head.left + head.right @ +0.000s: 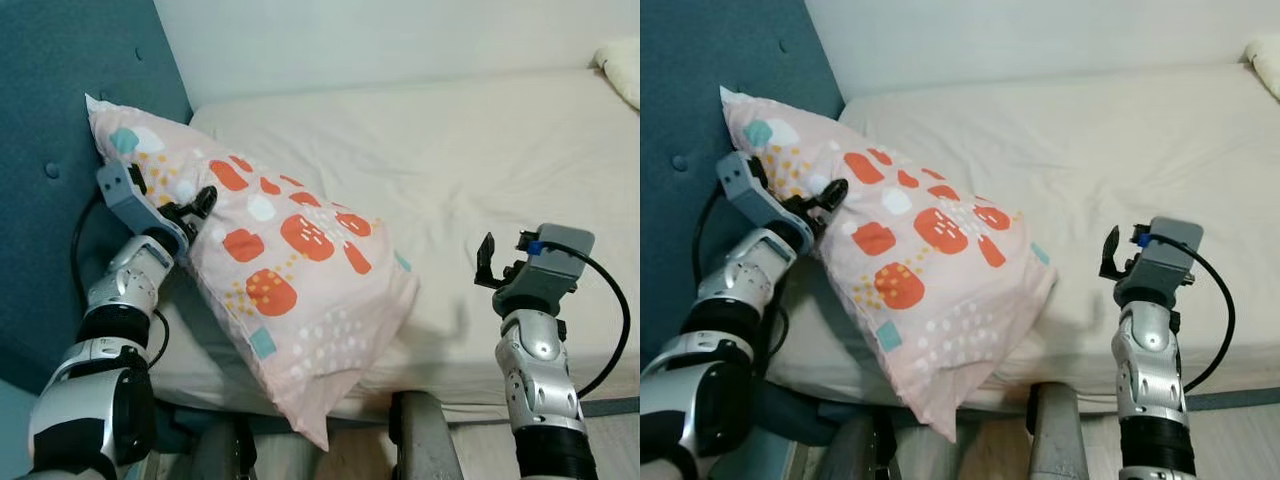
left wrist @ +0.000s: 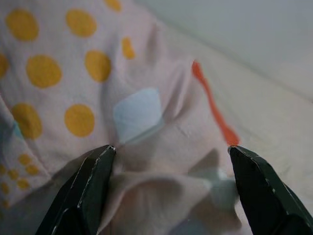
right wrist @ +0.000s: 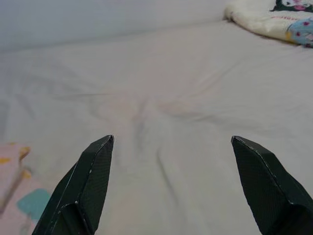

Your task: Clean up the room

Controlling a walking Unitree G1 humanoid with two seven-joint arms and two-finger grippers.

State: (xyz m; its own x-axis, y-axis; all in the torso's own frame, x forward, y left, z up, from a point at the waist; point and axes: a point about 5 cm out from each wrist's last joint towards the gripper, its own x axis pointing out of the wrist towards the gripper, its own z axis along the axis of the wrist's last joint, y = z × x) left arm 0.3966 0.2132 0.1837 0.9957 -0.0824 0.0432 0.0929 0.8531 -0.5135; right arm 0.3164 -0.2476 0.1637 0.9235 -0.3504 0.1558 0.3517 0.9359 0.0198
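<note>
A pink pillow (image 1: 290, 260) printed with orange, yellow and pale blue shapes leans against the blue headboard (image 1: 60, 120) at the left of the bed, and its lower corner hangs over the front edge. My left gripper (image 1: 192, 210) presses into the pillow's upper left side. It is open, and in the left wrist view folds of the pillow fabric (image 2: 146, 112) bulge between its spread fingertips (image 2: 100, 161). My right gripper (image 1: 495, 258) hovers open over the bare mattress (image 1: 470, 150) near the front edge, with nothing between its fingers (image 3: 98, 161).
A cream sheet covers the mattress, which reaches back to a pale wall. A crumpled cream blanket (image 1: 622, 65) lies at the far right corner. The bed's front edge runs just ahead of my legs (image 1: 420, 430).
</note>
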